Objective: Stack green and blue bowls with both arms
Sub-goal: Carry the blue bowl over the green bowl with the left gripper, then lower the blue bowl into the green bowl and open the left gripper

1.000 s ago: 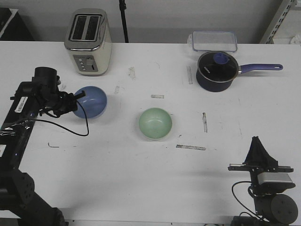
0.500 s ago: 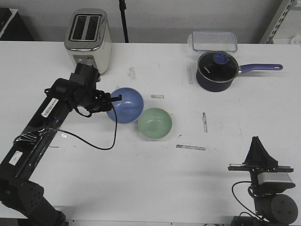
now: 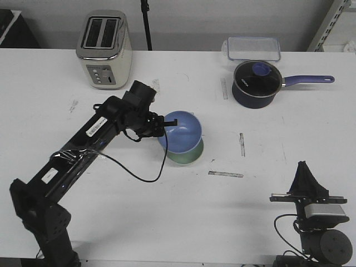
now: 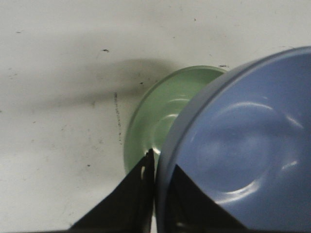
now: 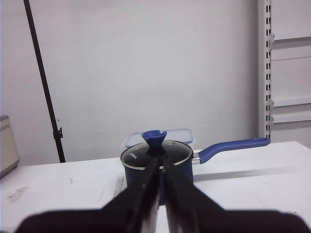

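My left gripper is shut on the rim of the periwinkle blue bowl and holds it right above the mint green bowl, which rests on the table and shows only as a crescent under the blue one. In the left wrist view the blue bowl covers most of the green bowl, with the rim pinched between my fingers. My right gripper is parked about level at the front right, empty, its jaws together.
A cream toaster stands at the back left. A dark navy saucepan with a purple handle and a clear lidded container are at the back right. Tape marks dot the white table.
My left arm has carried the blue bowl to the right, from the left side of the table to directly over the green bowl. The right arm has not moved.
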Robot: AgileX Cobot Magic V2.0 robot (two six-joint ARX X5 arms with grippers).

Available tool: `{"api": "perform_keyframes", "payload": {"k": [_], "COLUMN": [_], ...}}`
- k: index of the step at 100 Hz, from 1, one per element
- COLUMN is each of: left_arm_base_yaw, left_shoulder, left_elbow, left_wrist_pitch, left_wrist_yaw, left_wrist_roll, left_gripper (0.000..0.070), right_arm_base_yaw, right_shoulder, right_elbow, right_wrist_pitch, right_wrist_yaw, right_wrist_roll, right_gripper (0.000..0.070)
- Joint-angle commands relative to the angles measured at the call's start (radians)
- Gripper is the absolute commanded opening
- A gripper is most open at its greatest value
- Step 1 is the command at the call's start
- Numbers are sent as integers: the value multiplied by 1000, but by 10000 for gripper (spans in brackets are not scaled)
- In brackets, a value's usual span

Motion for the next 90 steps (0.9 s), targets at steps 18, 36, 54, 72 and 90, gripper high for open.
{"api": "perform_keyframes", "payload": {"k": [18, 36, 54, 72, 90], "left_arm_base_yaw": [-33, -34, -33, -32, -33], "left_shoulder": [79, 86, 86, 86, 86], "left_elbow": [56, 55, 54, 53, 53], "left_wrist_pitch": [-23, -23, -28, -33, -39], "left_wrist_yaw": [-1, -4, -48, -50, -50], "left_wrist_roll": [-13, 8, 21, 32, 34], "left_gripper": [3, 13, 56, 57, 127], "right_arm_base_yaw": [1, 1, 1, 1, 1], "right_shoulder": [0, 0, 0, 0, 0], "right_elbow": [3, 3, 3, 3, 3], "right_wrist_pitch": [13, 13, 13, 13, 13], "right_wrist_yaw": [0, 0, 0, 0, 0], "right_wrist_roll": [9, 9, 9, 9, 9], "right_gripper": [6, 6, 6, 6, 6]}}
